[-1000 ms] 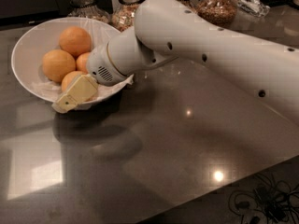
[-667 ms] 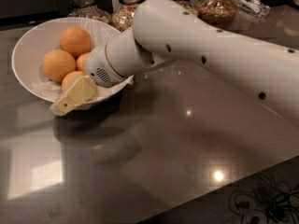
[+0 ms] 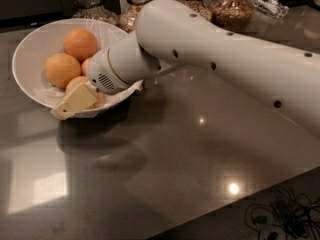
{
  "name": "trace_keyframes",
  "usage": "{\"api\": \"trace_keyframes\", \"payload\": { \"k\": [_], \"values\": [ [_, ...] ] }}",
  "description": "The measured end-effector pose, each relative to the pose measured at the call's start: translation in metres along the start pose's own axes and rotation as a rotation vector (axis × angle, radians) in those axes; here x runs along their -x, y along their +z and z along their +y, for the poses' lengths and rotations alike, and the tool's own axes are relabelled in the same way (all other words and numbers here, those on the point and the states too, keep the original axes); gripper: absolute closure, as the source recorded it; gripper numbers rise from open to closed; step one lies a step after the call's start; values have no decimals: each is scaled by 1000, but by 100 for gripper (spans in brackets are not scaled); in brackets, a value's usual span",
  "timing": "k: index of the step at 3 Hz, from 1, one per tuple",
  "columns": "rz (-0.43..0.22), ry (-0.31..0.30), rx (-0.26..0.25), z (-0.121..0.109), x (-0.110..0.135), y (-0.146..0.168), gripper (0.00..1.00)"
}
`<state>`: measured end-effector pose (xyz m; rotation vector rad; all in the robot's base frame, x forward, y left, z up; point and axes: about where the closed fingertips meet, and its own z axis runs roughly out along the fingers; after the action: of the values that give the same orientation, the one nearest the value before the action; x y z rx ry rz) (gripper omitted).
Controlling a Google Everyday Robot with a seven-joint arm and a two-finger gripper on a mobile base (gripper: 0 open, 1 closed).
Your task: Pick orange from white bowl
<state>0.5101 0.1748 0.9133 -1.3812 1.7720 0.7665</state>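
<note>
Reaching into white bowl (image 3: 30, 44) with gripper (image 3: 75, 102), onto front orange (image 3: 74, 82); can't tell if clenched. Next: squeeze, lift clear.

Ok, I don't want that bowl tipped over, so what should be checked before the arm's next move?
1. The pincer is at the white bowl, over its near rim: ok.
2. The oranges are in the bowl, and the nearest orange lies right by the pincer: ok.
3. The pincer holds an orange: cannot tell, the wrist hides the contact.
4. The bowl stands upright on the counter: ok.
5. The arm is clear of the glass jars behind it: cannot tell from this one view.
</note>
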Motion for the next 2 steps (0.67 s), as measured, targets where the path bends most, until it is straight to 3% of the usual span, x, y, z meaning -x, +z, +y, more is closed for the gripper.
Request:
{"api": "trace_keyframes", "payload": {
  "k": [2],
  "values": [
    [17,-13,-62,-7,10,-17,28]
  ]
}}
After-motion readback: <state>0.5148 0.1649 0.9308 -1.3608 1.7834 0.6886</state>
